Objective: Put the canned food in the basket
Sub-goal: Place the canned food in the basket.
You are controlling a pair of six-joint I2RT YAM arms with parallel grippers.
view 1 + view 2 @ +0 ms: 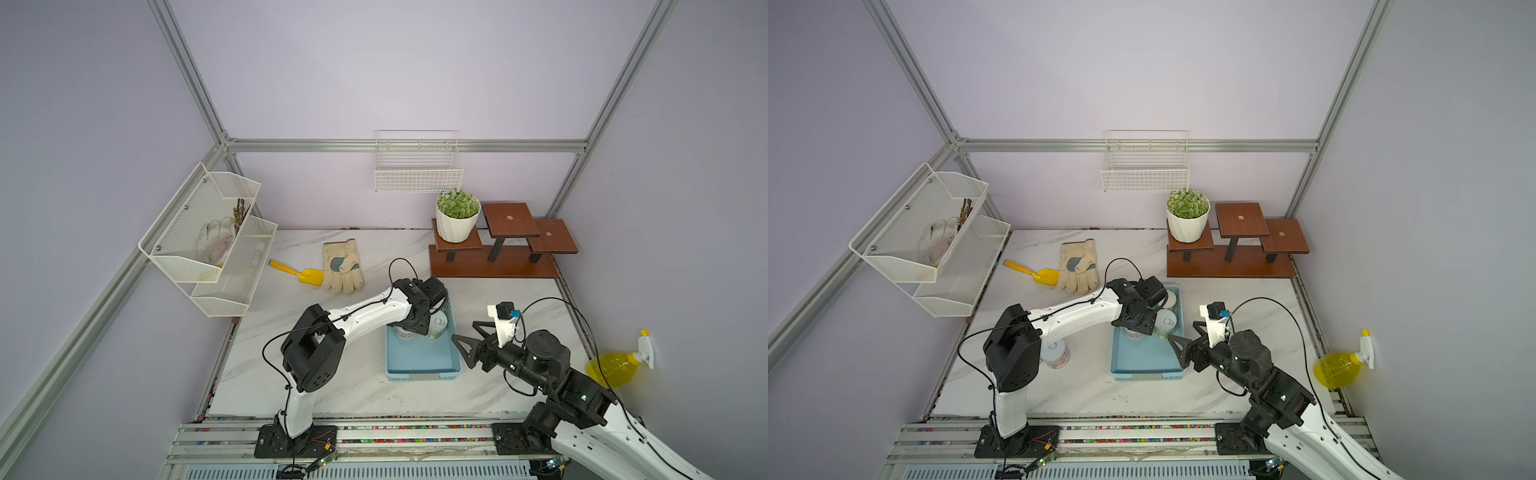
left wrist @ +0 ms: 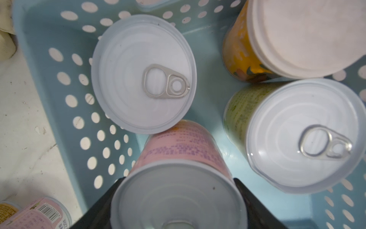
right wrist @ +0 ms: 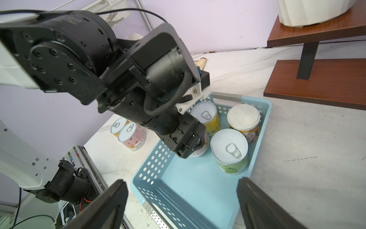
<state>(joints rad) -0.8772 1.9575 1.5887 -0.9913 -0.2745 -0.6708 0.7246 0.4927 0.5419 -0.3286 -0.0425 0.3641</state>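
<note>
Pinching a pink can [image 2: 179, 152] low inside the basket [image 2: 59, 83], the left gripper [image 3: 196, 145] could tip the ringed can [image 2: 144, 73] just ahead if it shoves; right gripper [image 1: 464, 331] spread, empty.

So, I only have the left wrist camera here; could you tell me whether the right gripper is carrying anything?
Observer: No, the right gripper is open and empty, close beside the basket.
Operator: Thank you. Are the two cans I glimpse outside the basket standing up?
Observer: Yes, the pink-labelled can and the yellow-labelled can both stand upright, side by side on the table.
</note>
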